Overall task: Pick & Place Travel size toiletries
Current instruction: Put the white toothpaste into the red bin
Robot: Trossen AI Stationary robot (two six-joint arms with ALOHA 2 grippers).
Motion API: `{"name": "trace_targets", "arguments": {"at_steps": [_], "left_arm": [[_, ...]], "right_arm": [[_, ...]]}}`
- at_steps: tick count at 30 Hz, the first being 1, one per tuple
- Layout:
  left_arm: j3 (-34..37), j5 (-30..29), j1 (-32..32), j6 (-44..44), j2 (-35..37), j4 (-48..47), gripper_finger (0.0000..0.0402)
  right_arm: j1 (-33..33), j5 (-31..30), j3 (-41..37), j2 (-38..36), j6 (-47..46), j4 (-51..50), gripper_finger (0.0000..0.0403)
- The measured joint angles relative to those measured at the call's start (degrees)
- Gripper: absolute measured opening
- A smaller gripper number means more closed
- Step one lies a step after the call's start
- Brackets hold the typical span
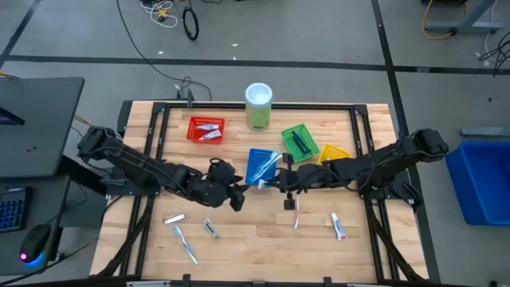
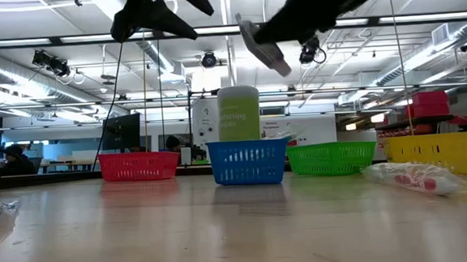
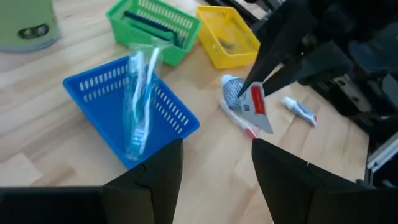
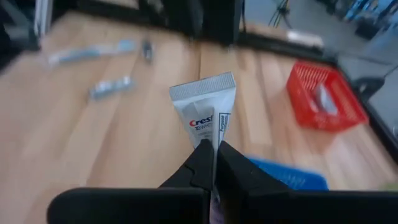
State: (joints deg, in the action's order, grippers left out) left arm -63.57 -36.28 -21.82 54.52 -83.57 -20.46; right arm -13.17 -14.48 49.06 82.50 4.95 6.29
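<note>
Near frame centre, we judged the right gripper [image 4: 210, 163], pinched shut on the toothpaste tube [image 4: 205, 115], should hand it to the left gripper [image 3: 214, 158], which waited open and empty.

Bright even overhead light; soft shadows; right wrist background blurred.

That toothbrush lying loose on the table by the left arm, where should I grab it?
Take the toothbrush mid-handle, straight down from above, fingers across its narrow width: it lies flat and diagonal on the table. The open left gripper is nearest.
</note>
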Motion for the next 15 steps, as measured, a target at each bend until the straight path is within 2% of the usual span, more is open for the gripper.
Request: {"name": "trace_targets", "arguments": {"at_steps": [6,11,15], "left_arm": [[-0.01,3.41,2.09,-5.70,-0.96,4.86,0.0199],[0.20,4.29,2.39,-4.79,-2.44,4.32,0.0199],[-0.12,4.97,2.64,-2.83,-3.79,4.66,0.0199]], "right_arm": [[-0.15,-1.23,-0.02,3.46,1.43,10.73,0.0014],[-0.27,-5.98,-0.07,7.15,2.87,11.77,0.0014],[0.04,-6.84,-0.06,7.70,2.95,12.05,0.0014]]}}
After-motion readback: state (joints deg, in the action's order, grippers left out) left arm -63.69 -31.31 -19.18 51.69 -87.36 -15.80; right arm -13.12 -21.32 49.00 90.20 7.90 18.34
